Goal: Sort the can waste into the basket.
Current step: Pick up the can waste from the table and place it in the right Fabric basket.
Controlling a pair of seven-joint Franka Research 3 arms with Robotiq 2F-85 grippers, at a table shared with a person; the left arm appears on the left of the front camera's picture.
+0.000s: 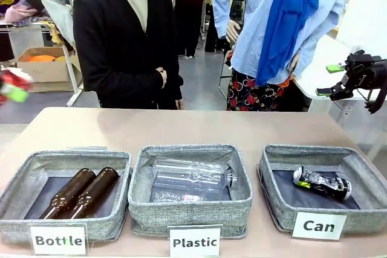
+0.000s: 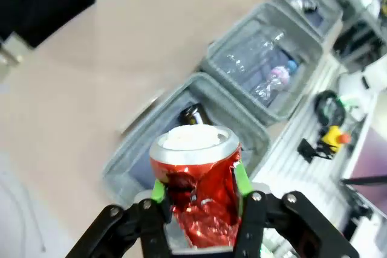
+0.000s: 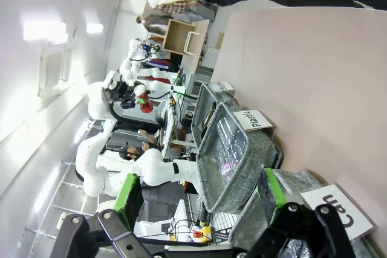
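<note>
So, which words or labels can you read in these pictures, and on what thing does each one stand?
"Bottle": white card on the left bin.
"Plastic": white card on the middle bin.
"Can": white card on the basket.
Print on the dark can and the red can: too small or crumpled to read.

Left hand (image 2: 199,194) clamped shut; right hand (image 3: 199,200) raised, fingers spread.

A robotics lab: white robot arms (image 3: 115,149) at neighbouring benches, labelled sorting bins (image 1: 190,209) on a table (image 1: 181,126)
</note>
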